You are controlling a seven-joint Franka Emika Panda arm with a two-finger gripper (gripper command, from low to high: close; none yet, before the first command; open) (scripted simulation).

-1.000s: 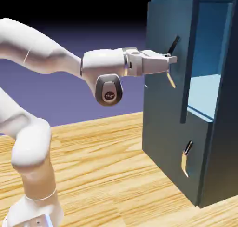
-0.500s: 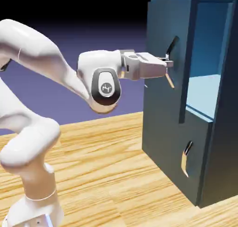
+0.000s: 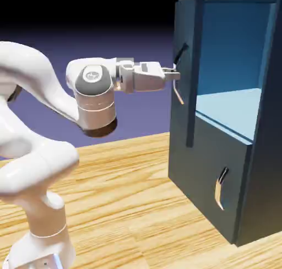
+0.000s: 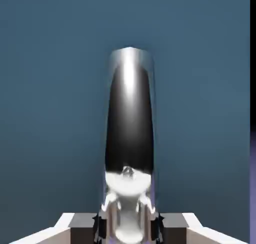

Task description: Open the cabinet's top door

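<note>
**Pincer Closed on Handle of Partly Open Top Door**

The pincer (image 3: 174, 74) is closed on the curved handle (image 3: 177, 89) of the top door (image 3: 186, 28). In the hand view, the handle runs lengthwise up the middle, its lower part seated between the two fingertips (image 4: 86, 228), with one tip bearing on each side. The visible upper section of the handle is black with a bright highlight; below it the surface turns pale and reflective. The blue door face fills most of the surround, and a narrow strip of black and violet backdrop shows at the right border.

In the exterior view, the handle continues above the grip as a dark bar and below it as a tan bar. The top door is the taller panel, on the upper part of the cabinet (image 3: 267, 168). It stands partly open, angled out from the cabinet front, exposing the lighter blue interior (image 3: 230, 47) and its pale floor (image 3: 234, 108).

Beneath the opening, the lower door (image 3: 212, 152) is closed; its smaller curved handle (image 3: 221, 188) is apart from the pincer.

The arm (image 3: 41, 160) rises at the exterior view's left and reaches across to the handle. The cabinet stands upright on the wood-grained bench (image 3: 129, 207), at the exterior view's right, where it hides part of the bench's far edge.
</note>
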